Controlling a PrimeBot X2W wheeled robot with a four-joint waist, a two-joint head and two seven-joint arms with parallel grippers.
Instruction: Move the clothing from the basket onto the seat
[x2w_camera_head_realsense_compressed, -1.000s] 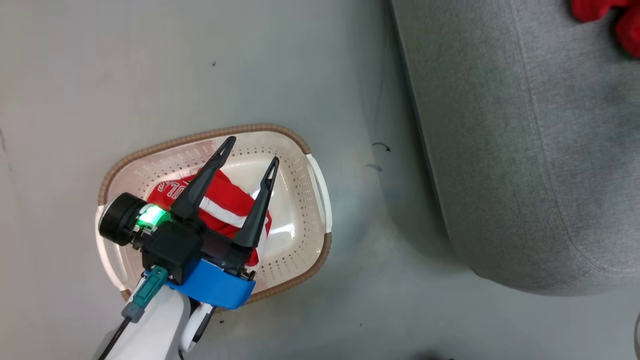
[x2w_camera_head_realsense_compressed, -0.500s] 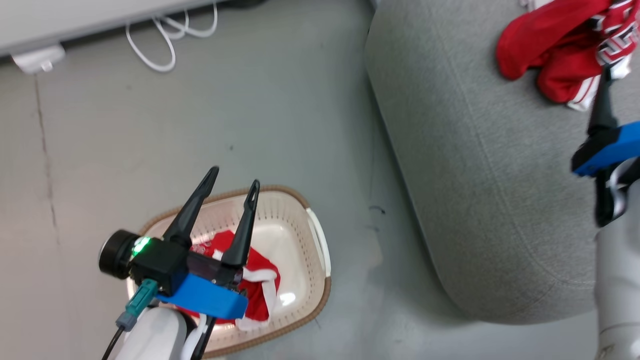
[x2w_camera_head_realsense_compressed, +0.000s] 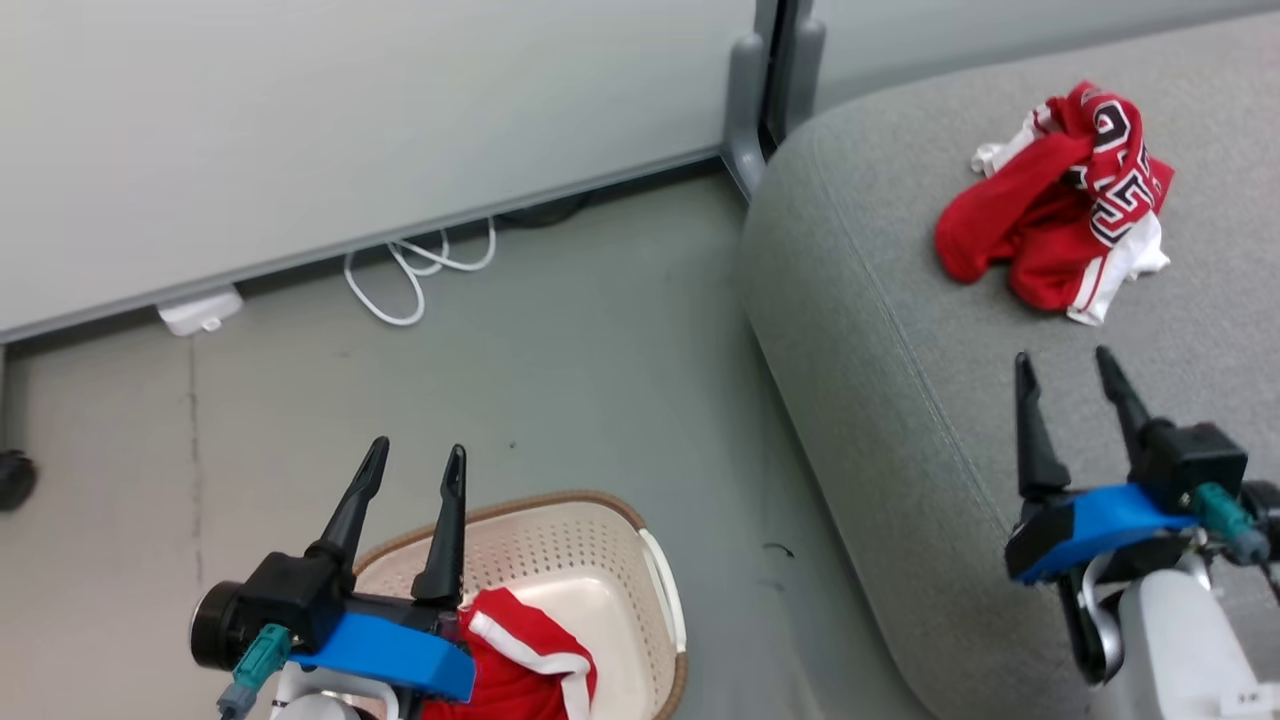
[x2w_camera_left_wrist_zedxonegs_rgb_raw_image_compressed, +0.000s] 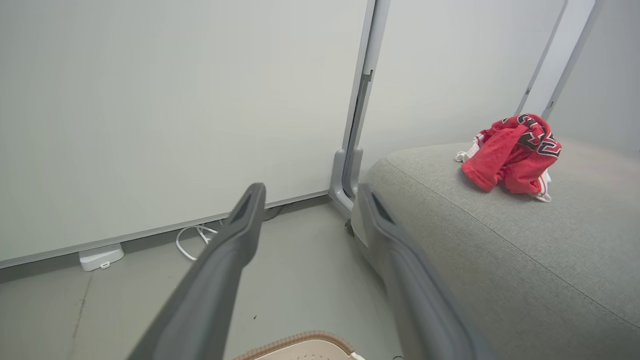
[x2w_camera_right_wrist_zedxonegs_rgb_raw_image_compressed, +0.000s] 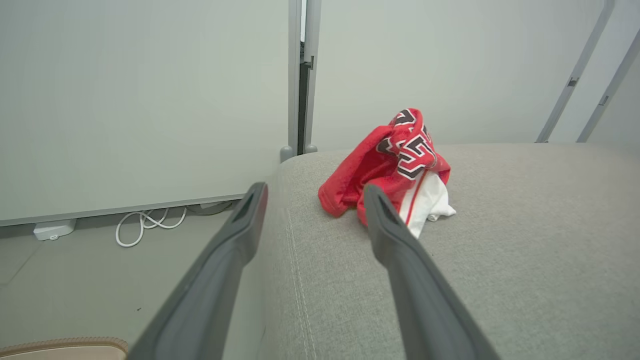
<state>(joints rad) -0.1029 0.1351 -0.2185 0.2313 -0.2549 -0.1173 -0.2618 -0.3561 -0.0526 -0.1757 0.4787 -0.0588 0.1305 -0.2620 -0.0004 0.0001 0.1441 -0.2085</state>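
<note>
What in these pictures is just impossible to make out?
Head view: the red garment in the basket lies partly behind the blue mount of the left gripper and is cut by the bottom edge.
Head view: the basket's near side is cut by the bottom edge.
All views: the crumpled garment on the seat has folded lettering, unreadable.

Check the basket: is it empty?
Not empty: a red garment with white trim lies inside the basket.

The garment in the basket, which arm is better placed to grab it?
Left. The left gripper is open above the basket holding the garment; the right gripper is over the seat.
</note>
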